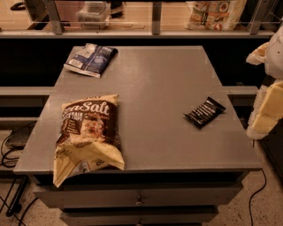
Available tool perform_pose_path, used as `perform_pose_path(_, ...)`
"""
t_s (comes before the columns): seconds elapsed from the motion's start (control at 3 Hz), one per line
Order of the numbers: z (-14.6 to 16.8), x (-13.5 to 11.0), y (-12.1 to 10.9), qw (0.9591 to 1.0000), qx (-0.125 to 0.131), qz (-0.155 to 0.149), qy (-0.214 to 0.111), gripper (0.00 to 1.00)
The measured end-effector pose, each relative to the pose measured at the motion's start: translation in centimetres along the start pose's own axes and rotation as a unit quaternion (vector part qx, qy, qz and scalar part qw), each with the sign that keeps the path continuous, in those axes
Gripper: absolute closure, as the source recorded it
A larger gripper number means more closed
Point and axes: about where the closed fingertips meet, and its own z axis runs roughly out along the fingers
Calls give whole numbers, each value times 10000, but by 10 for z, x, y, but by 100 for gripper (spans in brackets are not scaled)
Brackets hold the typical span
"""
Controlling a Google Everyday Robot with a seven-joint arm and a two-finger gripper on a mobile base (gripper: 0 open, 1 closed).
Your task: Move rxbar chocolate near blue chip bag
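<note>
The rxbar chocolate [204, 111] is a small flat black wrapper with white lettering. It lies on the right side of the grey table [159, 79], turned at an angle. The blue chip bag [91, 59] is a crinkled dark blue bag with white patches, lying at the table's far left corner. My gripper [266, 110] shows as white and cream parts at the right edge of the camera view, beside the table's right edge. It is to the right of the rxbar and apart from it, and it holds nothing that I can see.
A large brown-and-cream "Sea Salt" chip bag [88, 137] lies at the front left, overhanging the table's front edge. A shelf rail [132, 33] with packaged goods [216, 13] runs behind the table. Drawers [139, 196] sit below the front edge, and cables [9, 150] lie on the floor at left.
</note>
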Motion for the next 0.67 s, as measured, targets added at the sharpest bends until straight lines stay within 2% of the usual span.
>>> perform_pose_path(0.33,0,0,0,10000,1,0,0,0)
perform_pose_path(0.67,5,-3,-6,9999,168,31,-22,0)
